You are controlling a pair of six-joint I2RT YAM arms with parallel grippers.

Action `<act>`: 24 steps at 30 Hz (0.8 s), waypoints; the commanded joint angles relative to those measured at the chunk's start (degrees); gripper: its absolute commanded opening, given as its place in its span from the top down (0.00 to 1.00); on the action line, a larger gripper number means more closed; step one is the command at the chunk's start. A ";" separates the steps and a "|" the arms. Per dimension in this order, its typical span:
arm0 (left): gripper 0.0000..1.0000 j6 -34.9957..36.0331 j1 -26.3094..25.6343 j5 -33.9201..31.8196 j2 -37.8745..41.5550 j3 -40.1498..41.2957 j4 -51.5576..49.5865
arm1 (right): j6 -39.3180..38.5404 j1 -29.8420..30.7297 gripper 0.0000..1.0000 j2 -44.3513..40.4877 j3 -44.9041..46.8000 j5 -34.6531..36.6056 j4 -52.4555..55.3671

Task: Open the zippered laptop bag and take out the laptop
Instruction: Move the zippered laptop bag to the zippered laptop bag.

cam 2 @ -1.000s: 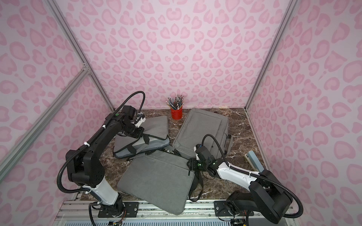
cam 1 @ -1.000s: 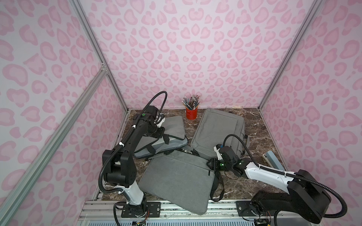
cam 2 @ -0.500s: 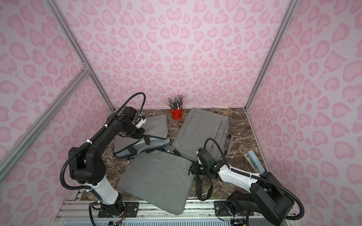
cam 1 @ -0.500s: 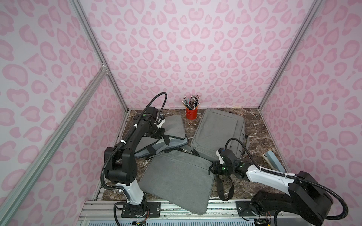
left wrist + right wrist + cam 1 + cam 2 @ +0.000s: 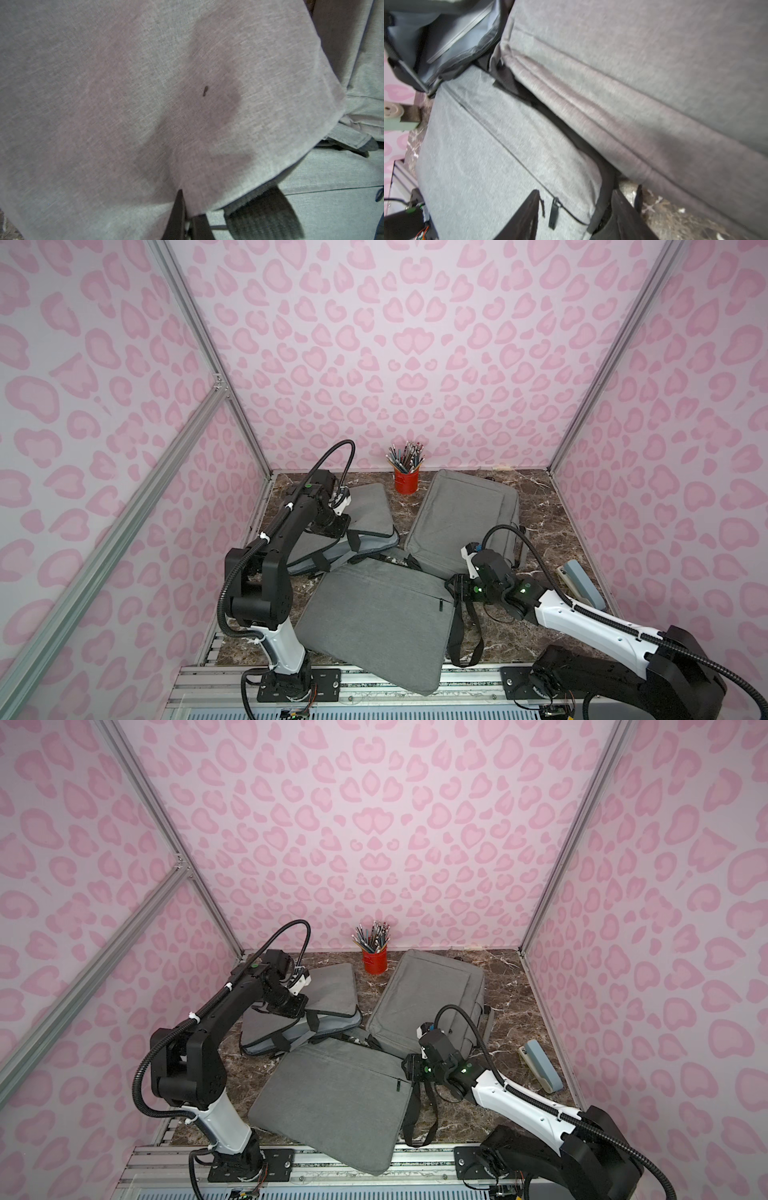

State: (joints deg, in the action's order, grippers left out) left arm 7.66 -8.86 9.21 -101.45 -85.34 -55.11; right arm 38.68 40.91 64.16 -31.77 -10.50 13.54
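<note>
Three grey zippered bags lie on the marble table. The back-left laptop bag (image 5: 365, 510) gapes along its front edge, showing blue-grey lining and a thin silvery edge (image 5: 463, 35) that may be the laptop. My left gripper (image 5: 338, 531) (image 5: 184, 207) is shut on that bag's upper flap (image 5: 187, 104), pinching the fabric edge. My right gripper (image 5: 451, 591) (image 5: 576, 193) stands open astride the right corner of the front bag (image 5: 374, 614), with its zipper pull (image 5: 553, 214) between the fingers, touching neither.
A third grey bag (image 5: 465, 514) lies at the back right, its edge over the front bag's corner. A red cup of pencils (image 5: 406, 481) stands at the back wall. A blue-grey stapler-like object (image 5: 579, 585) lies by the right wall. Black strap loops (image 5: 465, 635) trail beside the right gripper.
My right gripper slid a little right along the front bag's corner, then rose, and the strap loop swung with it. The left gripper keeps its hold on the flap.
</note>
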 commanded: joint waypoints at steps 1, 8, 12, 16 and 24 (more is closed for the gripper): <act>0.98 -0.24 0.08 0.66 -0.37 -0.84 1.85 | 2.65 2.58 0.42 0.36 1.43 -3.20 -0.27; 0.98 -0.20 0.09 0.88 -0.42 -0.92 1.24 | 9.50 10.23 0.42 2.94 4.84 -4.44 -2.73; 0.98 -0.35 0.12 0.89 -0.44 -1.06 1.08 | 10.37 10.31 0.41 2.82 6.55 -2.99 -0.52; 0.98 -0.59 0.08 1.32 -0.60 -1.09 1.06 | 10.84 10.16 0.41 3.17 6.75 -2.77 -0.78; 0.98 -0.28 0.16 0.98 -0.85 -0.54 0.94 | 8.96 6.73 0.40 1.22 6.32 -1.35 6.15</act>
State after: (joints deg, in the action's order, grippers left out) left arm 7.60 -8.84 9.65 -102.10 -85.73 -55.22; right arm 48.40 48.58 66.39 -26.41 -14.63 12.78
